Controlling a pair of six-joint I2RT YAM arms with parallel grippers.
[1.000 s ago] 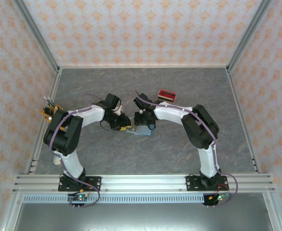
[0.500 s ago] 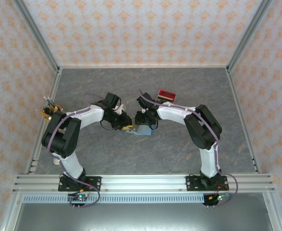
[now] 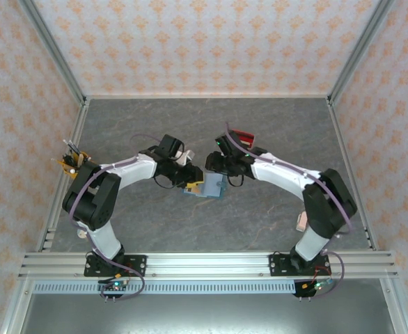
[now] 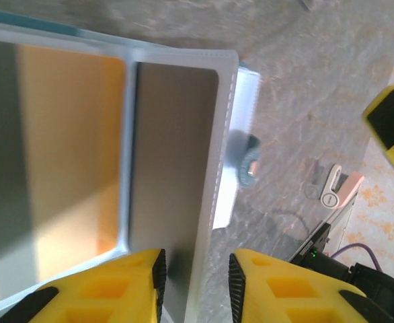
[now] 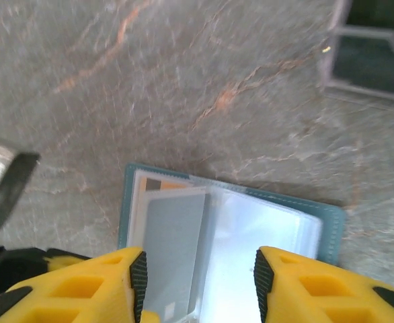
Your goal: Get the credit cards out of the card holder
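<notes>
The teal card holder (image 3: 212,186) lies open on the grey table between both grippers. In the left wrist view its clear sleeves hold an orange-tan card (image 4: 69,155) and a grey card (image 4: 173,155), and its snap tab (image 4: 247,158) sticks out to the side. My left gripper (image 4: 197,286) is open, with the sleeve's edge running between its fingers. From the right wrist the holder (image 5: 331,229) shows a grey card (image 5: 170,249) over a sliver of orange card (image 5: 173,184). My right gripper (image 5: 197,286) hangs open just above the sleeves.
A red-topped box (image 3: 242,134) stands behind the right gripper. A small pink-and-white piece (image 4: 335,192) lies on the table beyond the holder. An orange object (image 3: 70,161) sits at the left wall. Open grey table stretches in front of the holder.
The right arm's elbow has swung out to the right and its gripper has shifted slightly right over the holder. The left gripper has edged right along the holder, whose leaves now lie wider apart.
</notes>
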